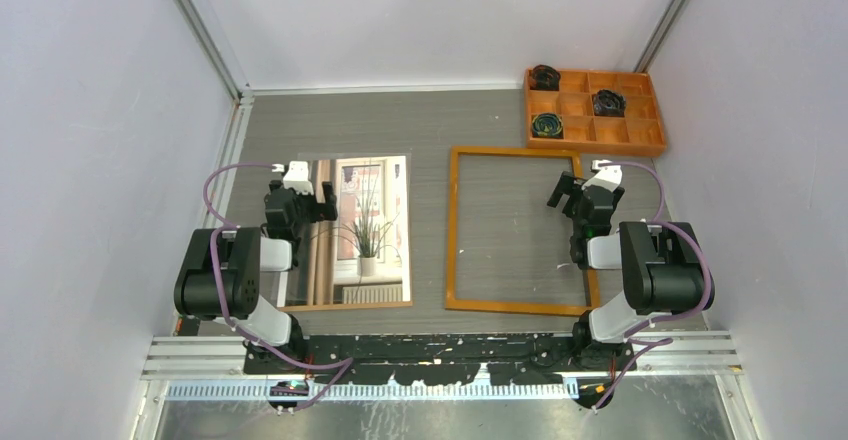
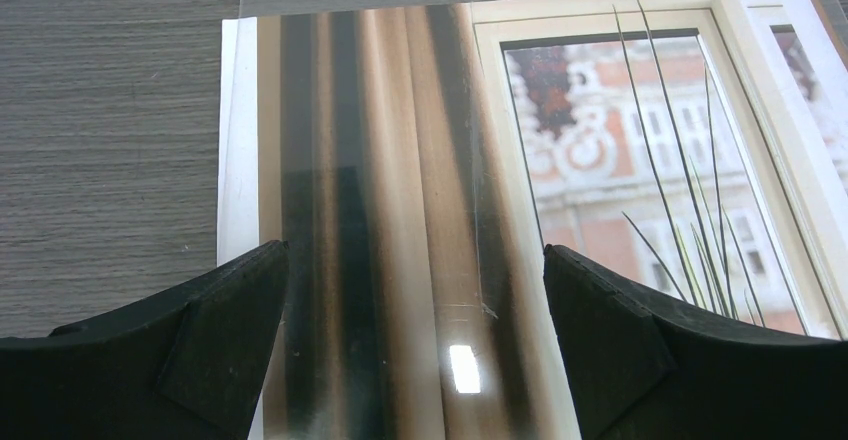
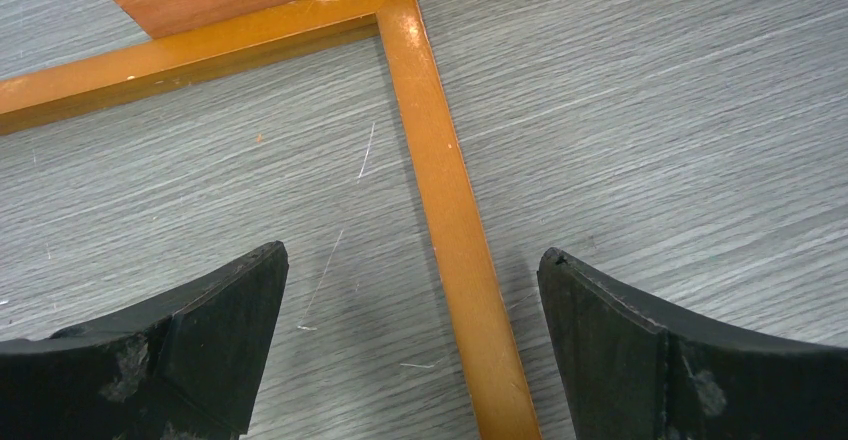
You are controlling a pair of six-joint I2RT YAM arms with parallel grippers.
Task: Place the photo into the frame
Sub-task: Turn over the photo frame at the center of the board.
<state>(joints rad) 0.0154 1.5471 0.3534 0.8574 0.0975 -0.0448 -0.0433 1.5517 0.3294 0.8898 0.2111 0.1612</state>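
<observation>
above photo, left end effector spread wide, empty; right end effector likewise, straddling frame rail.

This is a robotics lab test cell, not a lived-in room. Plain white panels wall in a grey wood-grain table on three sides, held by bare aluminium posts. The left arm and right arm are bolted to a metal rail at the near edge, with purple cables looping loose.
</observation>
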